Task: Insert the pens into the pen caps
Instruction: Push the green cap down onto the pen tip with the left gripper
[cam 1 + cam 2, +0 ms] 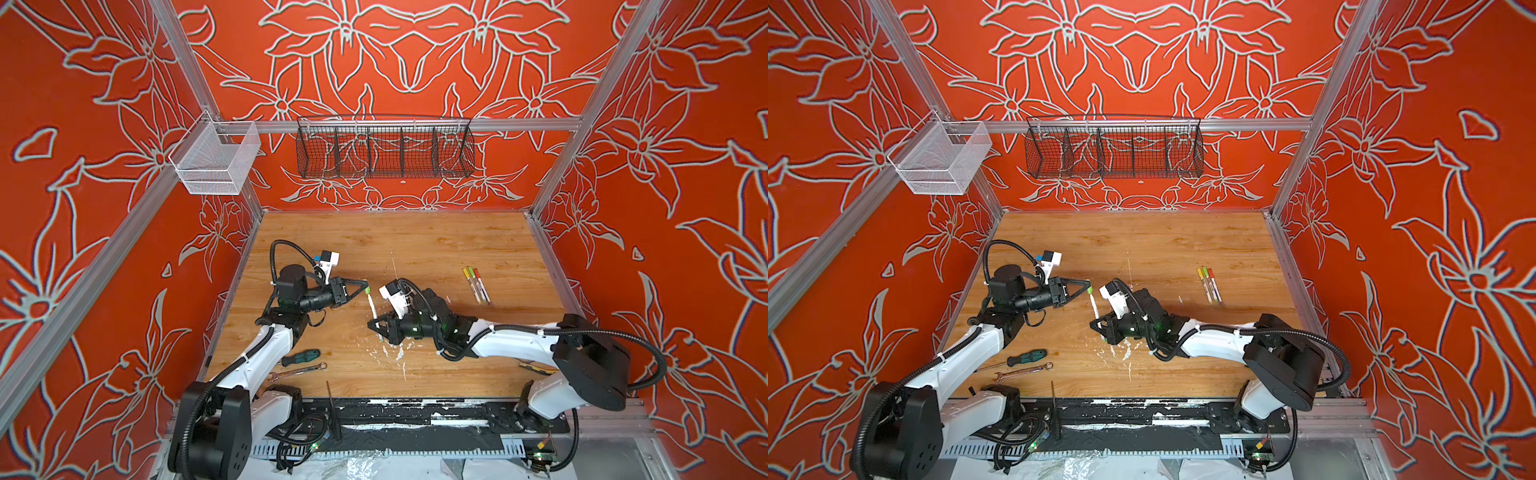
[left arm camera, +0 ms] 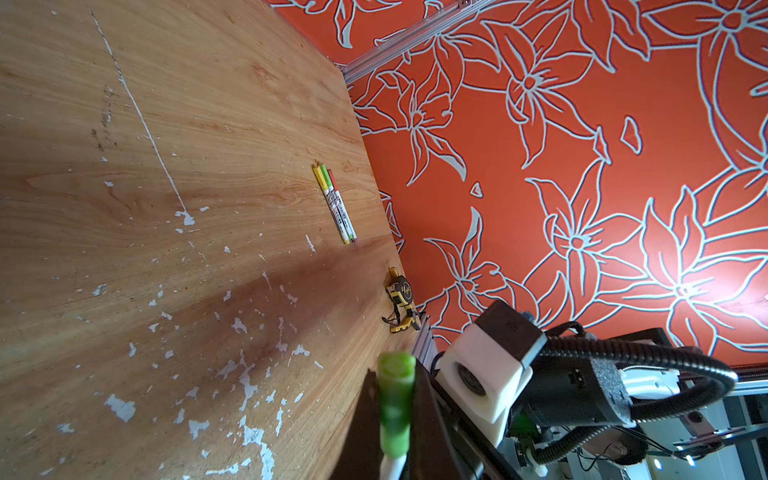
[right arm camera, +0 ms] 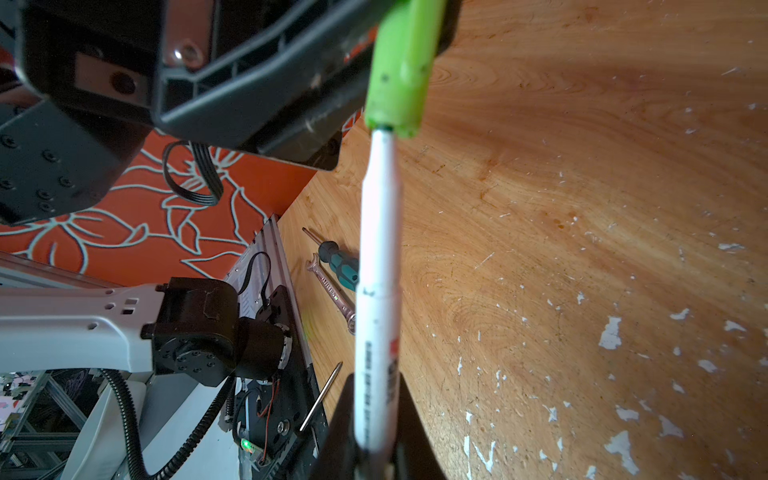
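Orange walls [image 1: 665, 104] with pale flower outlines enclose a scuffed wooden tabletop [image 1: 436, 241], flecked with white chips near its front. Above the middle of it we see the left gripper [image 1: 366, 286] clamped on a green pen cap [image 3: 400, 70], its fingers pressed against the cap's sides. The right gripper [image 1: 374, 326] is closed around the lower barrel of a white pen [image 3: 380, 249], which runs from those fingers to the cap, clear of the tabletop. In the right wrist view the pen's narrow end meets the cap's open mouth; how deep it sits inside we cannot tell.

Three capped pens [image 1: 476, 285] lie side by side and touching on the right part of the table, well apart from both grippers. Their yellow, green and red-orange caps point toward the back wall. Near the left arm a green-handled screwdriver [image 1: 301, 357] lies just beside a silver wrench [image 1: 297, 371]. A yellow-and-black tape measure [image 2: 401, 299] sits at the table's right edge. On the back rail hang a black wire basket [image 1: 384, 149] and, on the left side rail, a white mesh basket [image 1: 216, 160].
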You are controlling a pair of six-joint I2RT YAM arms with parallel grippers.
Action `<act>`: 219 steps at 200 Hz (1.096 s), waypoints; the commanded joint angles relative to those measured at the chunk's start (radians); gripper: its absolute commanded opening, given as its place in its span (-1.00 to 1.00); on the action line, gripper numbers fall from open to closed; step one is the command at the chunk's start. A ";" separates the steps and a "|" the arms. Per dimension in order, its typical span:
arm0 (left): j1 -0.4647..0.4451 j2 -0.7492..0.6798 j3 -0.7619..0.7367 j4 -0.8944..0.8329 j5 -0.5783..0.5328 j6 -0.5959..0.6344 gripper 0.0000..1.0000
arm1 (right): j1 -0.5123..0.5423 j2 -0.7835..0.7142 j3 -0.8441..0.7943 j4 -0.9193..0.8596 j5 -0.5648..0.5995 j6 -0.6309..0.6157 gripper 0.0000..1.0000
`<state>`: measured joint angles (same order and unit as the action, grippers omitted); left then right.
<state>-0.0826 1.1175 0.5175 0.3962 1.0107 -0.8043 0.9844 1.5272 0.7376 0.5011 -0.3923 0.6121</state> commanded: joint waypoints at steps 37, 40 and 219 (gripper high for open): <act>-0.036 -0.008 0.001 -0.025 0.004 0.048 -1.00 | 0.007 -0.027 0.014 -0.015 0.022 -0.008 -1.00; -0.038 -0.010 0.002 -0.029 0.003 0.051 -1.00 | 0.007 -0.028 0.014 -0.015 0.024 -0.009 -1.00; -0.314 -0.122 0.016 -0.164 -0.050 0.271 -1.00 | -0.003 -0.209 0.000 -0.073 0.118 -0.130 -1.00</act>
<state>-0.3241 0.9974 0.5365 0.2913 0.8436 -0.5678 0.9844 1.3594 0.7204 0.3237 -0.3218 0.5518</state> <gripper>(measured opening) 0.085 0.131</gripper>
